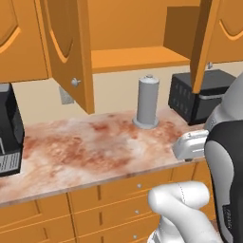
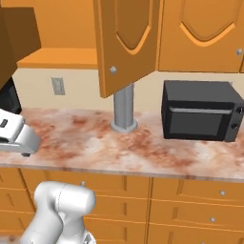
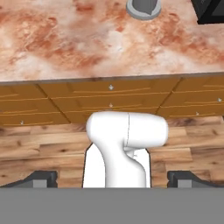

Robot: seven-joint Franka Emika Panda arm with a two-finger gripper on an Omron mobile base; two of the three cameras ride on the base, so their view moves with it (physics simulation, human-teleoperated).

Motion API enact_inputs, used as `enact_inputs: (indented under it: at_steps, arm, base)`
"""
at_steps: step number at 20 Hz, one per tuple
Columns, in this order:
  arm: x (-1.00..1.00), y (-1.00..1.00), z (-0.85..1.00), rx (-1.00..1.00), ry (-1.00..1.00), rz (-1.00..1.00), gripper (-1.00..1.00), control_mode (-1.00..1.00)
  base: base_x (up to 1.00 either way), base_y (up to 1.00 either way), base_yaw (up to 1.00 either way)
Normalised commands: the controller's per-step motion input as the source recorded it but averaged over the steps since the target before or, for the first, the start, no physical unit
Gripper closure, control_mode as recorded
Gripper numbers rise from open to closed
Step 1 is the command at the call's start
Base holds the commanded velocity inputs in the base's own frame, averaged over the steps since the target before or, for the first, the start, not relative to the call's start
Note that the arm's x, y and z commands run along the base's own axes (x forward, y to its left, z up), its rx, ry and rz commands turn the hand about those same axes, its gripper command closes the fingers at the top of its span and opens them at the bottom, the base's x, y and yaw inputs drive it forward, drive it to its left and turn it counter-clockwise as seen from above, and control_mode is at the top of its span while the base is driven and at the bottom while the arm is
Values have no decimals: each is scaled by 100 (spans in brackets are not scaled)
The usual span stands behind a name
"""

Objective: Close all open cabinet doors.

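I see two cabinet doors swung open above the worktop (image 1: 95,147): the left door (image 1: 66,47) at about 11 o'clock in my left base view, the right door (image 1: 204,38) at 1 o'clock. My tool's fingertips (image 3: 41,178) sit low at the hand view's bottom, aimed at the drawers (image 3: 109,98), well below both doors. The tool is wide open; nothing shows between the tips.

- I can read no words, brands or numbers anywhere in my three views.
- The black microwave (image 2: 199,110) has a control strip at its right edge, but its markings are too small to read.
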Motion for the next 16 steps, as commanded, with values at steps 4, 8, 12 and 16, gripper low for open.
enact_inputs:
  at_steps: [4,8,12,16]
  arm:
    - [0,0,0,0,0,0,-100,100]
    - [0,0,0,0,0,0,-100,100]
    - [0,0,0,0,0,0,-100,100]
    - [0,0,0,0,0,0,-100,100]
  base:
    - [21,20,1]
    - [-4,16,1]
    - [-10,19,1]
    - [-11,26,7]
